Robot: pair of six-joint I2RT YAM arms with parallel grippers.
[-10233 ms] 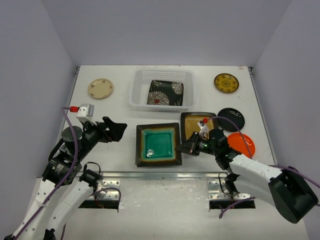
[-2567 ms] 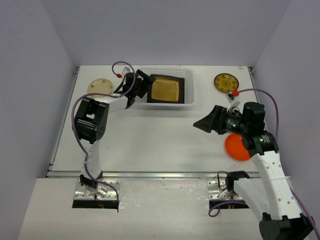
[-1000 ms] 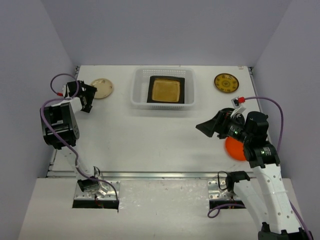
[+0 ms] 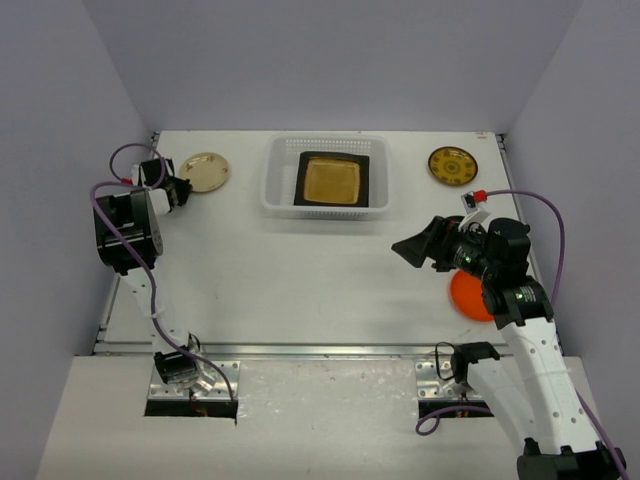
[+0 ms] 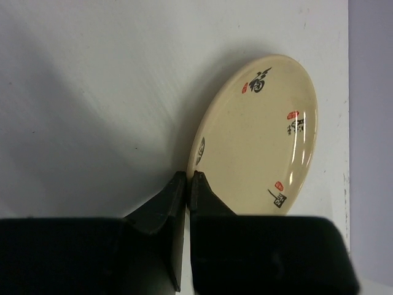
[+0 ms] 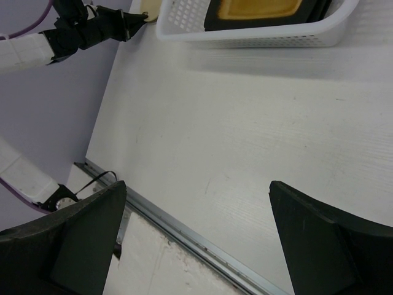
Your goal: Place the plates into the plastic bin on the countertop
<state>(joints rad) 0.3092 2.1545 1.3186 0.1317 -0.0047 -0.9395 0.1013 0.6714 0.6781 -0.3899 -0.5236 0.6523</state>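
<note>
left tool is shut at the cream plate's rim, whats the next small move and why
Probably lift slightly: the left tool is shut on the rim of the cream plate, which lies on the countertop, and the plastic bin sits to its right.

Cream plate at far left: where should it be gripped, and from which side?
Pinch the cream plate by its thin rim, on the edge nearest the left gripper, coming in low from that side. The plate is shallow and round, so only the lip can be pinched. The left gripper is shut on that edge.
</note>
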